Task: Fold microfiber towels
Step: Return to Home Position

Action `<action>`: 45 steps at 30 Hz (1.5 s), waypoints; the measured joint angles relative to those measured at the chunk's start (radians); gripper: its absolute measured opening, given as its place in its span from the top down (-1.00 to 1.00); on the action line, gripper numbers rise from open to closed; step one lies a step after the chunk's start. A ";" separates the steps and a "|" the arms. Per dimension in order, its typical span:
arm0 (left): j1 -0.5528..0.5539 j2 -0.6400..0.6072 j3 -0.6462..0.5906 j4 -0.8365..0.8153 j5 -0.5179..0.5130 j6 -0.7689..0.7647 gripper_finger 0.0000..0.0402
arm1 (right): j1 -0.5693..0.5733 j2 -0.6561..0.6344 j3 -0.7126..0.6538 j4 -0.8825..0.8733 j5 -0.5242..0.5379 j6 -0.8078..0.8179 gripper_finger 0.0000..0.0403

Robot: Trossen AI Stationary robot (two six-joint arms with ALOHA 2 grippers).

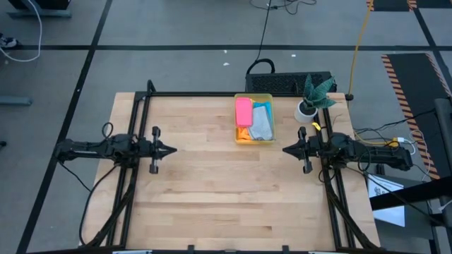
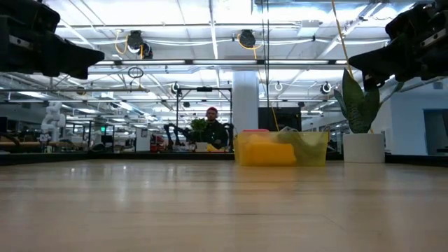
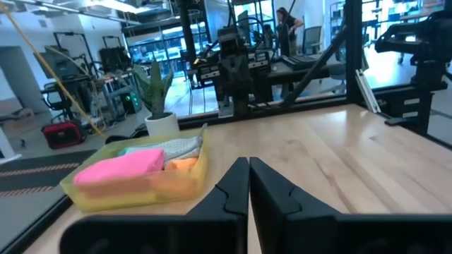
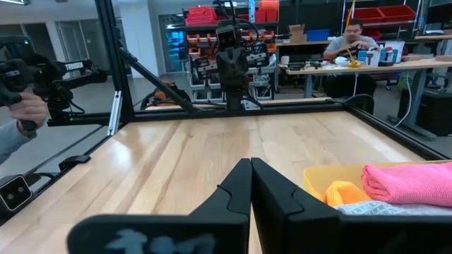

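While left tool (image 1: 171, 149), right tool (image 1: 285, 149) are hovering closed at opposite desk (image 1: 212, 187) edges, towels (image 1: 244, 111) are lying in yellow bin (image 1: 254, 96).

The folded pink microfiber towel (image 1: 243, 111) is a thick, neat oblong lying flat on top of the pile in the translucent yellow plastic bin (image 1: 269, 97), along the bin's left side at the far middle of the wooden counter (image 1: 212, 183). Just beside it lies the light grey microfiber towel (image 1: 262, 128), softly rumpled, with a bright blue cloth (image 1: 263, 110) showing at its far end. The orange microfiber towel (image 1: 244, 134) peeks out under the pink one's near end.
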 joint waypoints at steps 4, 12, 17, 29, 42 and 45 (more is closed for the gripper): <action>0.013 0.000 0.000 -0.002 0.006 0.003 0.94 | 0.000 0.000 0.000 0.001 0.000 0.000 1.00; 0.039 0.000 -0.001 0.004 -0.020 -0.052 0.91 | 0.000 0.000 0.000 0.002 0.000 0.000 1.00; 0.038 0.001 -0.002 0.021 -0.034 -0.071 0.82 | 0.021 -0.013 0.000 0.003 0.001 0.000 1.00; 0.033 0.001 -0.003 0.036 -0.041 -0.072 0.82 | 0.151 -0.039 0.000 0.010 -0.001 0.000 1.00; 0.002 -0.005 -0.003 0.040 -0.046 -0.072 0.82 | 0.151 -0.039 -0.011 0.039 -0.001 0.000 1.00; 0.002 -0.005 -0.003 0.040 -0.046 -0.072 0.82 | 0.151 -0.035 -0.011 0.039 -0.001 0.000 1.00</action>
